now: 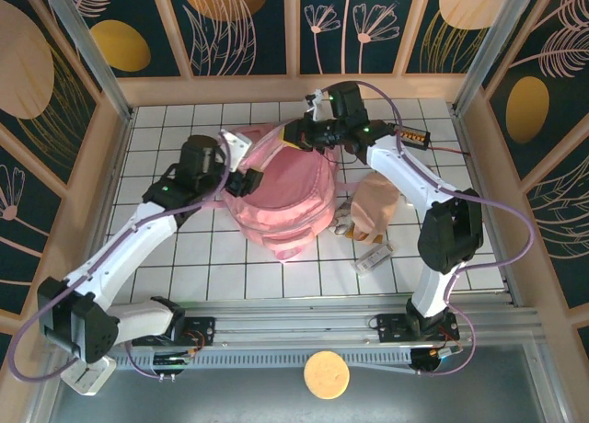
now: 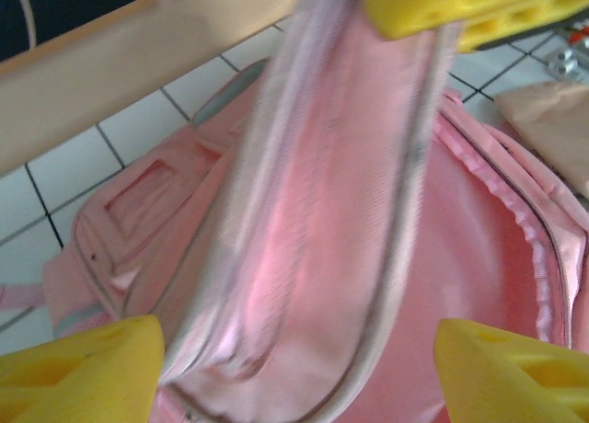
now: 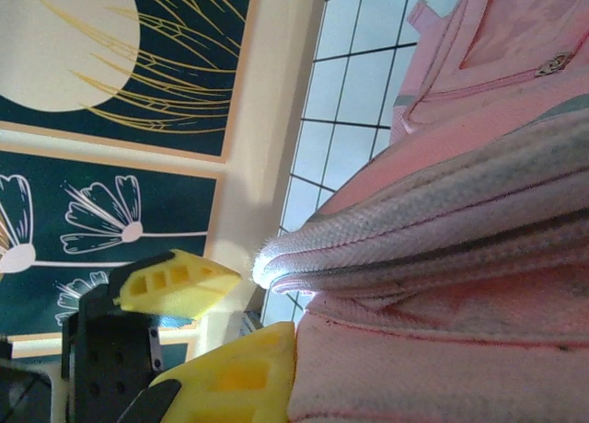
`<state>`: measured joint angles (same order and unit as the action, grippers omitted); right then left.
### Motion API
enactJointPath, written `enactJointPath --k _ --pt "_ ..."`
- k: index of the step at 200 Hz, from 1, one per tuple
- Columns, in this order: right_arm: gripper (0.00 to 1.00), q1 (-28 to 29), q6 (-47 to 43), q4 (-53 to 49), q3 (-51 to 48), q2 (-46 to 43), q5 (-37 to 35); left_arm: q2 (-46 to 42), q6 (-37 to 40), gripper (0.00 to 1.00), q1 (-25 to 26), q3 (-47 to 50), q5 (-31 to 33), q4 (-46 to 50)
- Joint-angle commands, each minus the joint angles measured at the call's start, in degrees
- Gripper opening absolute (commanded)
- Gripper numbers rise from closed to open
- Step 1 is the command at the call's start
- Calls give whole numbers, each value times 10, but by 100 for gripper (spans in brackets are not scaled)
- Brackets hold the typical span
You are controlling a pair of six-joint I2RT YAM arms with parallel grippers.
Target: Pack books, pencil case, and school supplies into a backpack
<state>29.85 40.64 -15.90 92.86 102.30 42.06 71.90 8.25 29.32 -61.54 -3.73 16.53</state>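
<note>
At your left wrist, the two yellow fingertips (image 2: 92, 368) sit closest to the lens, one in each bottom corner, so the left gripper (image 2: 299, 372) stands spread wide. Between them a grey-edged rim flap (image 2: 322, 211) of the backpack (image 2: 479, 257) runs up the middle of the view, and neither pad squeezes it. At the top end of that flap you see the yellow fingers (image 2: 460, 9) of the right gripper. The pencil case (image 2: 552, 120) peeks in at the right edge, beside the backpack.

At your right wrist, the right gripper (image 3: 258, 303) sits low on the left, its jaws pressed onto the pale folded edge of the backpack (image 3: 460, 257), pinching it. The pink body spreads away to the right over the white tiled table (image 3: 350, 101).

From above, the backpack (image 1: 285, 198) lies mid-table with its mouth gaping. Your left gripper (image 1: 247, 179) is at its left rim and your right gripper (image 1: 308, 136) at its far rim. The pencil case (image 1: 377, 202) lies just beside the backpack on the right. A whitish-grey block (image 1: 373, 257) rests on the tiles nearer the arm bases, well apart from both grippers.
</note>
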Motion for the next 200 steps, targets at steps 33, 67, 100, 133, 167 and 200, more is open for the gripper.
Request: enactJointPath --k 33,67,100,133,167,200 --pt "0 21 19 103 24 -25 33 77 61 82 78 -32 212 -39" --pt "0 31 28 111 10 -34 32 131 32 80 83 -81 415 -42" --pt "0 30 31 113 -12 -37 38 156 37 47 83 -110 416 -53" --pt "0 21 32 115 -27 -37 46 175 35 0 83 -120 427 -31" --pt "17 18 28 116 -27 -33 51 151 33 0 82 -95 424 -40" --pt "98 6 -16 59 -25 -61 -1 167 8 0 82 -132 423 28"
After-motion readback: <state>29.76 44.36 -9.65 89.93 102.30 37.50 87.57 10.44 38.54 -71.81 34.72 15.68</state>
